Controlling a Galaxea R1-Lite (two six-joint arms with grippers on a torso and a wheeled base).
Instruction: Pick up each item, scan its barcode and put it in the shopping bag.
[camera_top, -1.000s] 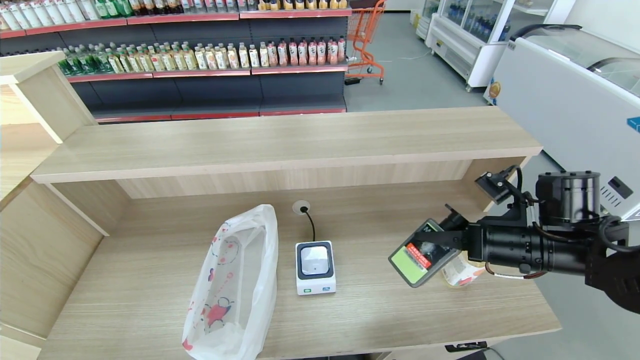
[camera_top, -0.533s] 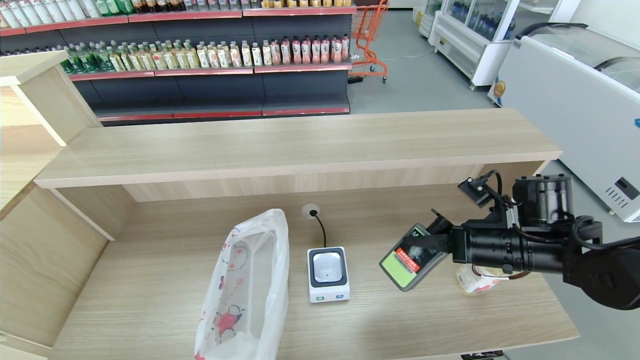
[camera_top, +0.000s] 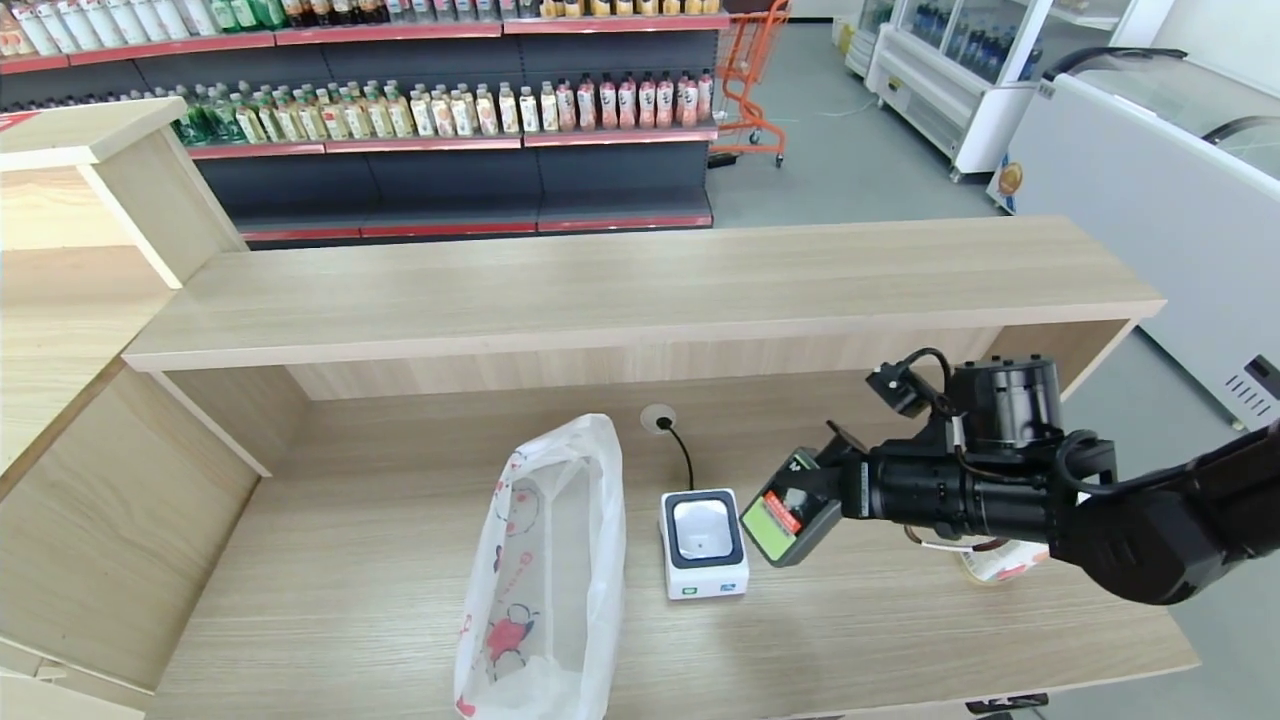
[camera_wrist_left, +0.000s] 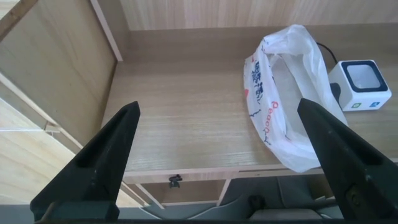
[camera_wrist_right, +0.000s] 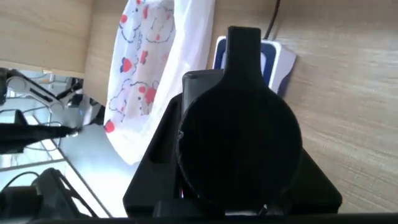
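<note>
Our right gripper (camera_top: 810, 480) is clamped on a flat pack (camera_top: 765, 522), one finger lying across its printed face and the other behind it. The grip sits at the end nearest the wrist, so most of the pack sticks out free. It hangs tilted in the air, just beside the scanner (camera_top: 703, 540) on its right and clear of the counter (camera_top: 900, 620).

We judge the pack to be light and fairly stiff, with a glossy face that could slip or swivel in so narrow a pinch. An end grip suits scanning, since it leaves the faces bare. We cannot tell which face carries the barcode.

The bag (camera_top: 550, 560) stands just left of the scanner with its mouth open upward. It looks thin and limp, likely to fold if nudged, so we would drop the pack in from above.

A pale item (camera_top: 1000, 565) rests on the counter, mostly hidden under the right arm.

Our left gripper (camera_wrist_left: 219, 107) hangs with its fingers spread wide, holding nothing, over the counter's left part.
</note>
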